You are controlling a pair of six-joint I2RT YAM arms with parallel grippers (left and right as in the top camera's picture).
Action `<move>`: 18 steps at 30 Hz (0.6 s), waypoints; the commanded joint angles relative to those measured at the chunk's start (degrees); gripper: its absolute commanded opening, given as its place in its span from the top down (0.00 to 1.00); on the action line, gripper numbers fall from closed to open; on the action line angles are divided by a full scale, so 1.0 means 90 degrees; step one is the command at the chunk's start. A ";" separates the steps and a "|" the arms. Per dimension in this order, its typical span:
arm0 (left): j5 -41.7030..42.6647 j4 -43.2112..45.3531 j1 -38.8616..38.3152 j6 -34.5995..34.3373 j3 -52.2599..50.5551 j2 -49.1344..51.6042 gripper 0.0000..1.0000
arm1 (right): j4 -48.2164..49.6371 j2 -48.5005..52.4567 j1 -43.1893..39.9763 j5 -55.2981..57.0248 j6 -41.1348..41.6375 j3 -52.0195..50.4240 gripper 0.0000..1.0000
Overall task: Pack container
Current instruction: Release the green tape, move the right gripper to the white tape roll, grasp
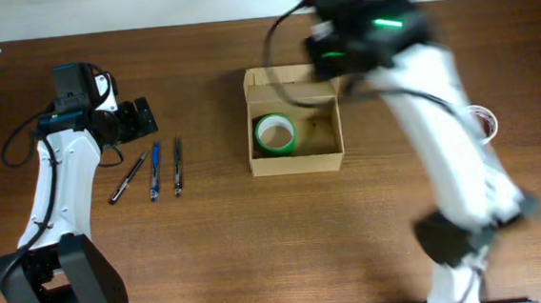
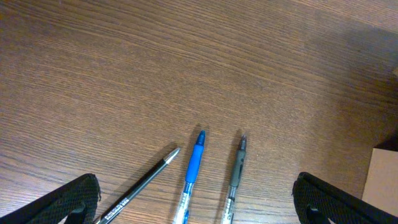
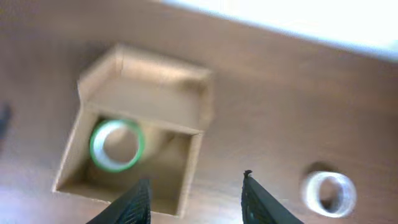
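Note:
The container point(image 1: 296, 159) is an open tan cardboard box at the table's middle, its flap lid folded back. A green tape roll point(image 1: 275, 134) lies flat in its left half; box point(image 3: 186, 180) and roll point(image 3: 116, 145) also show in the right wrist view. My right gripper point(image 3: 196, 202) is open and empty, high over the box's right wall. A white tape roll point(image 3: 329, 191) lies on the table to the right, partly hidden by the arm overhead point(image 1: 483, 122). My left gripper point(image 2: 196, 202) is open and empty over three pens: black point(image 2: 140, 186), blue point(image 2: 193, 171), grey point(image 2: 236, 171).
The pens lie side by side left of the box in the overhead view point(image 1: 154, 169). My right arm point(image 1: 440, 111) crosses the table's right half. A corner of the box shows at the right edge of the left wrist view point(image 2: 382, 180). The table's far edge meets a white wall.

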 commanded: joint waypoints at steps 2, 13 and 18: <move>0.0000 -0.0005 0.0019 0.0104 0.0121 0.0046 0.01 | -0.0177 -0.1379 -0.1265 0.0476 0.0165 -0.0112 0.55; 0.0000 -0.0005 0.0019 0.0104 0.0121 0.0046 0.01 | 0.1168 -0.2222 -0.5331 -0.0738 0.1353 -0.4274 0.49; 0.0000 -0.0002 0.0019 0.0104 0.0121 0.0046 0.01 | 0.2314 -0.1523 -0.5960 -0.1678 0.1443 -0.5707 0.46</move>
